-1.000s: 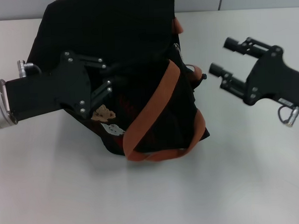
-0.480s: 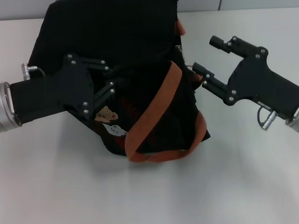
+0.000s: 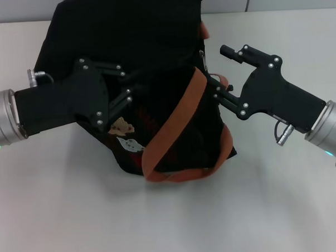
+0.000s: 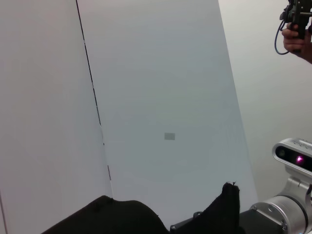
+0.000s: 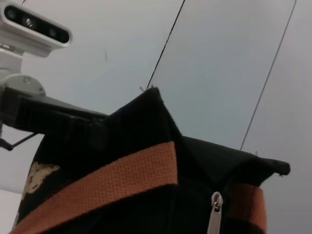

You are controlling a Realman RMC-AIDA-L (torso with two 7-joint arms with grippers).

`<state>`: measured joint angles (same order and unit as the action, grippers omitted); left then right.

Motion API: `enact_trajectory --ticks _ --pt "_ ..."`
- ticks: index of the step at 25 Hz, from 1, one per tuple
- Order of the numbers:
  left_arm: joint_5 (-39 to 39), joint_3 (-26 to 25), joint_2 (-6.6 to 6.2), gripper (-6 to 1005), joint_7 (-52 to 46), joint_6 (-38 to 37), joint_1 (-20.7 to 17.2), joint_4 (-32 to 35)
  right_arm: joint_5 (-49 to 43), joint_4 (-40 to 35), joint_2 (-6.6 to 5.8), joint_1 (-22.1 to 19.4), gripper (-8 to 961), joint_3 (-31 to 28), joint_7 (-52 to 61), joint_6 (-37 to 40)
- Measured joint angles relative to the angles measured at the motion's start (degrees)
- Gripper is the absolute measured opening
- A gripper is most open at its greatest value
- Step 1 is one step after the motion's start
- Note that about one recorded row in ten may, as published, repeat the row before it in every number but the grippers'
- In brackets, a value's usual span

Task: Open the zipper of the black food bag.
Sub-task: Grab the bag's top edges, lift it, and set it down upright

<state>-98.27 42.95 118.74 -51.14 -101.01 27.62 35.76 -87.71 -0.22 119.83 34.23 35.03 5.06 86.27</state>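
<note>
Plain white table (image 3: 77, 219) under everything, pale wall panels behind. The black food bag (image 3: 125, 44) slumps mid-table — soft fabric, orange-brown strap (image 3: 176, 125) looped across its front. My left gripper (image 3: 134, 93) pinches the bag's cloth beside the bear patches (image 3: 122, 128). My right gripper (image 3: 213, 71), fingers spread, sits at the bag's right edge by the zipper (image 5: 215, 214) — silver pull hanging.

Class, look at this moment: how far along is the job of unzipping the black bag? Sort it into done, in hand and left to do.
Done: the left tool is pressed against the boxy black fabric food bag on its bear-patch side. In hand: the right tool reaches in at the bag's top edge, fingers apart, near the small silver metal pull tab of the zipper. Left: no grip on the tab shows, and the zipper looks closed, so gripping and pulling remain.
</note>
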Motion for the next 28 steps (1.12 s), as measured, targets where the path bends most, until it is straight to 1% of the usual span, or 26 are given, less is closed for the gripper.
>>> enact_trajectory --ticks 9,12,16,28 --pt "0.0 0.4 0.09 100 0.0 -0.2 0.6 -0.1 0.2 2.3 0.04 0.9 553 -0.7 -0.5 0.6" --pt "0.1 0.4 0.09 99 0.0 -0.6 0.6 -0.4 0.2 3.3 0.05 1.4 553 -2.1 -0.8 0.7" --pt "0.2 0.5 0.09 98 0.1 -0.9 0.6 -1.3 0.3 4.5 0.05 2.0 441 -3.5 -0.8 0.7" --pt "0.1 1.1 0.09 97 0.7 -1.7 0.7 -2.2 0.2 5.6 0.05 2.3 370 -3.6 -1.7 0.6"
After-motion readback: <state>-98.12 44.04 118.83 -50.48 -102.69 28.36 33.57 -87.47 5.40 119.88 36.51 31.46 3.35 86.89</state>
